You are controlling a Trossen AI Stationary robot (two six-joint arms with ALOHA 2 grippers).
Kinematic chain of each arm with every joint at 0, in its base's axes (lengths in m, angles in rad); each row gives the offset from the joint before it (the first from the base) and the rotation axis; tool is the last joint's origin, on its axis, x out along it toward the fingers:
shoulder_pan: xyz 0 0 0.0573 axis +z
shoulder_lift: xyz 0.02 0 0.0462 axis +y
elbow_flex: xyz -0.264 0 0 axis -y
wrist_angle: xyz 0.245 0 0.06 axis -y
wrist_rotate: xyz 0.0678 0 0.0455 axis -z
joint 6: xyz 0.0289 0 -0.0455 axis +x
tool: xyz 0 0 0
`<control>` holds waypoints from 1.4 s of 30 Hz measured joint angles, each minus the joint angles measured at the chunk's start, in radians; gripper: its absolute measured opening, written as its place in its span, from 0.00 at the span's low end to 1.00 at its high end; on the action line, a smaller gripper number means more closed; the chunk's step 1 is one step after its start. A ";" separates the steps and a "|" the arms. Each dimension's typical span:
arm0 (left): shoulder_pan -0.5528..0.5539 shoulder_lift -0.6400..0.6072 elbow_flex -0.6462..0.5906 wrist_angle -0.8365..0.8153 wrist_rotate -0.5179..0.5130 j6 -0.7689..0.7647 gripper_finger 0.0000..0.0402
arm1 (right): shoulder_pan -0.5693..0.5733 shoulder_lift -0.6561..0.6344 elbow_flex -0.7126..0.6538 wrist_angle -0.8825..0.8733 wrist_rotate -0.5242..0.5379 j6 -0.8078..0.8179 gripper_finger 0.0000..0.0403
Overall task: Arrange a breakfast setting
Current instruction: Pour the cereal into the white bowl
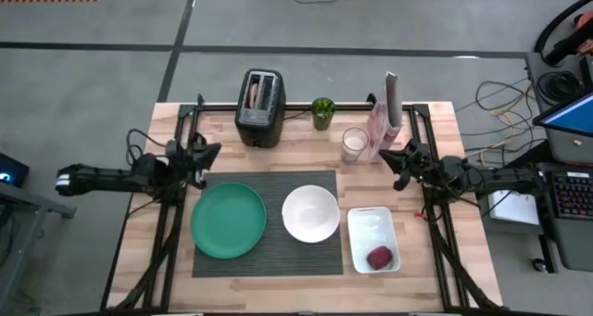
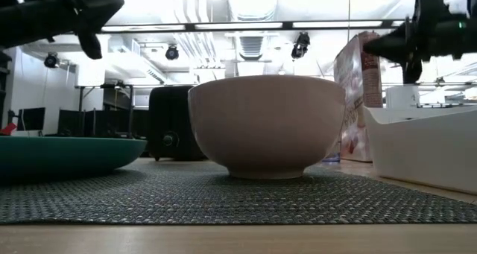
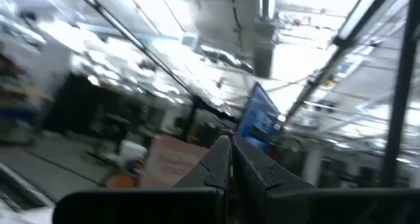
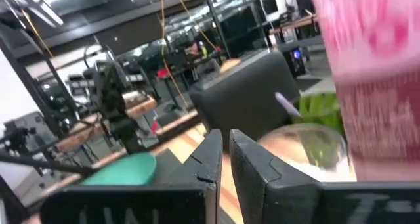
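we take the white bowl [image 1: 310, 213] as our landmark: it sits on the dark ribbed mat [image 1: 266, 260], with the round green plate [image 1: 228, 220] just beside it on the same mat and the white rectangular dish [image 1: 369, 228] on bare wood at its other side, a dark red lump in one corner. behind the bowl, along the far edge of the table [image 1: 435, 121], stand the black toaster [image 1: 259, 108], a small green plant [image 1: 322, 111], the glass of milk [image 1: 353, 145] and the pink cereal box [image 1: 384, 117]. our left gripper [image 1: 209, 155] hangs above the plate's far edge, fingers pressed together and holding nothing. our right gripper [image 1: 395, 158] hovers near the box and glass, fingers likewise pressed together. we judge the next move is a reach for the box or the glass; to do it well we should spread the fingers first and come in level, since thin card can buckle and the smooth glass, full of liquid, tips easily
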 joint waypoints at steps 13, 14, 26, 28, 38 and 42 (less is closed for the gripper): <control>-0.002 0.310 0.349 -0.361 0.197 -0.068 0.00 | 0.003 0.333 0.313 0.012 -0.088 -0.029 0.06; -0.002 0.329 0.380 -0.425 0.179 -0.067 0.00 | 0.005 0.353 0.338 -0.009 -0.097 -0.032 0.06; -0.044 0.543 0.581 -0.688 0.102 -0.067 0.00 | 0.069 0.502 0.579 -0.373 -0.108 0.071 0.06; -0.066 0.571 0.596 -0.689 0.102 -0.067 0.00 | 0.087 0.520 0.603 -0.413 -0.108 0.092 0.06; -0.141 0.712 0.683 -0.709 0.104 -0.038 0.00 | 0.182 0.602 0.742 -0.555 -0.111 0.166 0.06; -0.142 0.780 0.730 -0.720 0.103 -0.006 0.00 | 0.200 0.630 0.845 -0.715 -0.111 0.215 0.06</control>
